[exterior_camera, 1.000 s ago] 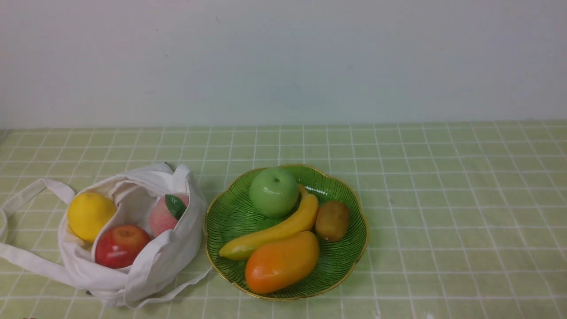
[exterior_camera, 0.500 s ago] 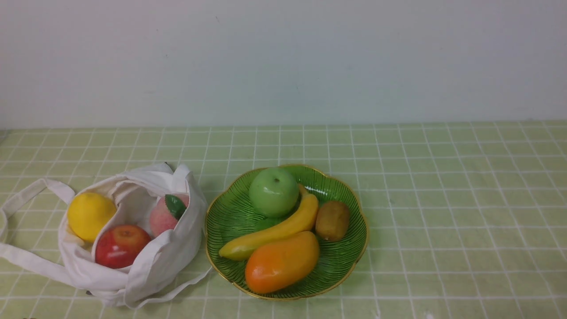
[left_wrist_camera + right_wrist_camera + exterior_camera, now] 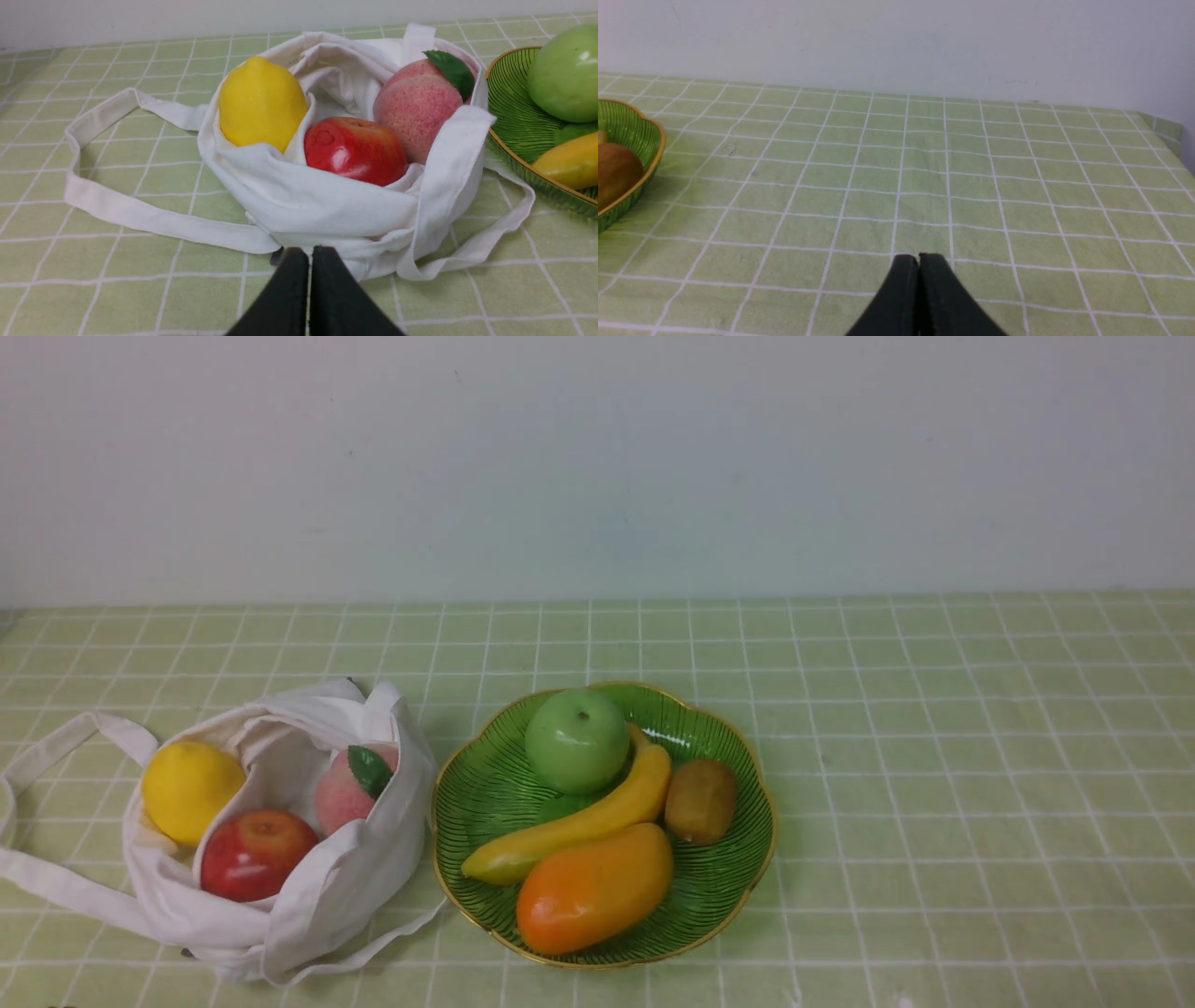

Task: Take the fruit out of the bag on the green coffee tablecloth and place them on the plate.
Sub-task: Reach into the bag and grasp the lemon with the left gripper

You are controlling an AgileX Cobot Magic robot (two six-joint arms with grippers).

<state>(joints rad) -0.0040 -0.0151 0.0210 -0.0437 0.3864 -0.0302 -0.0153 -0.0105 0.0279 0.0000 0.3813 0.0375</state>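
My left gripper (image 3: 309, 254) was pinched closed on nothing, its tips in the air, short of the near side of the white cloth tote (image 3: 308, 896). The tote lay at the lower left of the front view on the green checked tablecloth (image 3: 934, 756), mouth open, straps trailing. Inside it sat the lemon (image 3: 189, 791) at the left, the red apple (image 3: 254, 854) lowest, and the peach (image 3: 344, 795) nearest the green glass plate (image 3: 467, 784). That plate, just beside the tote at lower centre, held a green apple (image 3: 576, 740), banana (image 3: 579, 826), mango (image 3: 593, 889) and kiwi (image 3: 700, 800). My right gripper (image 3: 918, 259) was also closed and empty, over bare tablecloth, well apart from the plate.
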